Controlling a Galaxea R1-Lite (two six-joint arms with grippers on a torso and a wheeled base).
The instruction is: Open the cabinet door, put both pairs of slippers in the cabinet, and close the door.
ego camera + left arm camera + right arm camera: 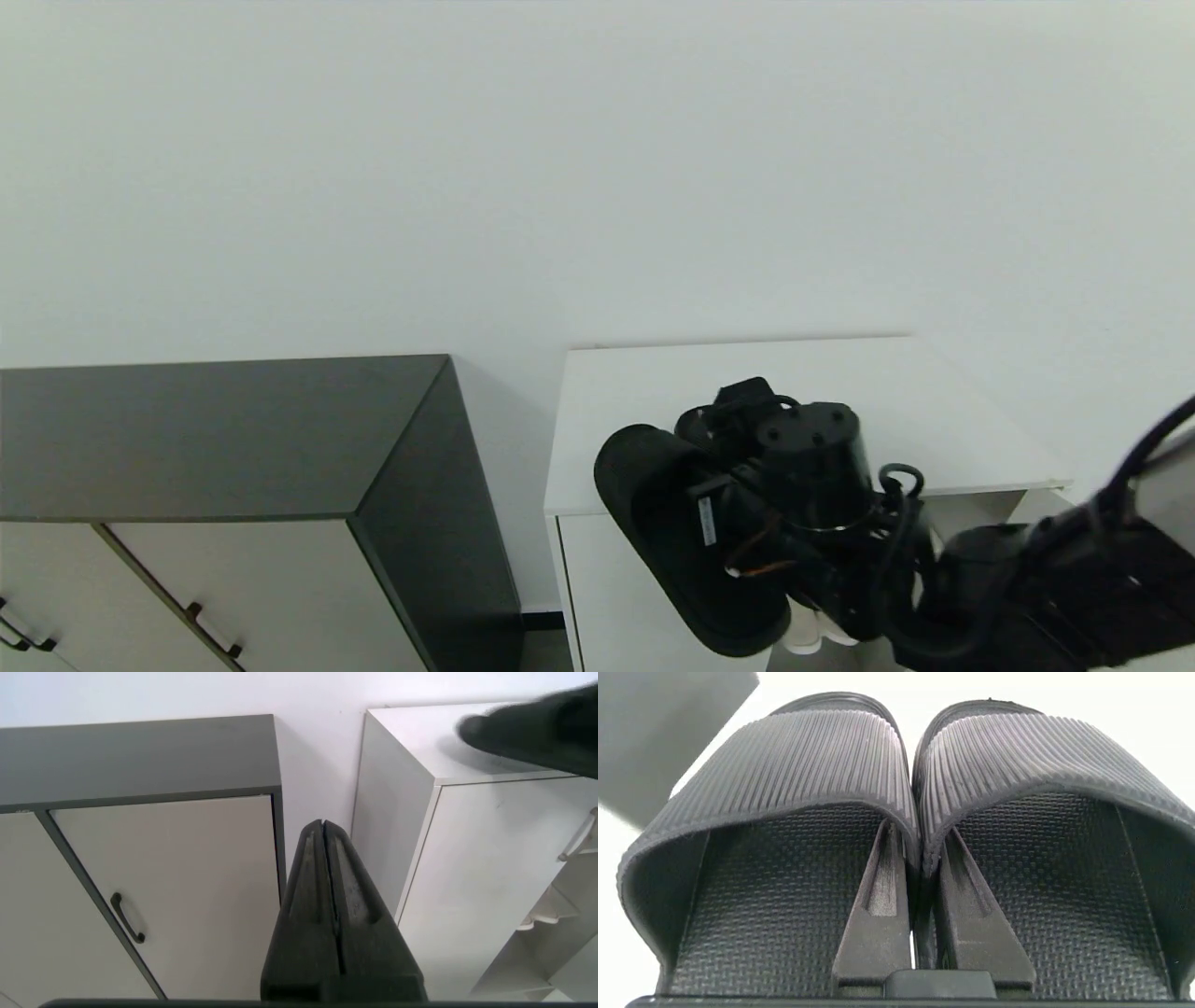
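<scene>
Black ribbed-strap slippers (813, 775) pinched together by right gripper (918, 849).

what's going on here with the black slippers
The right gripper is clamped on a pair of black slippers, pinching their inner edges together, and holds them up in front of the white cabinet. The left gripper is shut and empty, facing the gap between the dark cabinet and the white one.
</scene>
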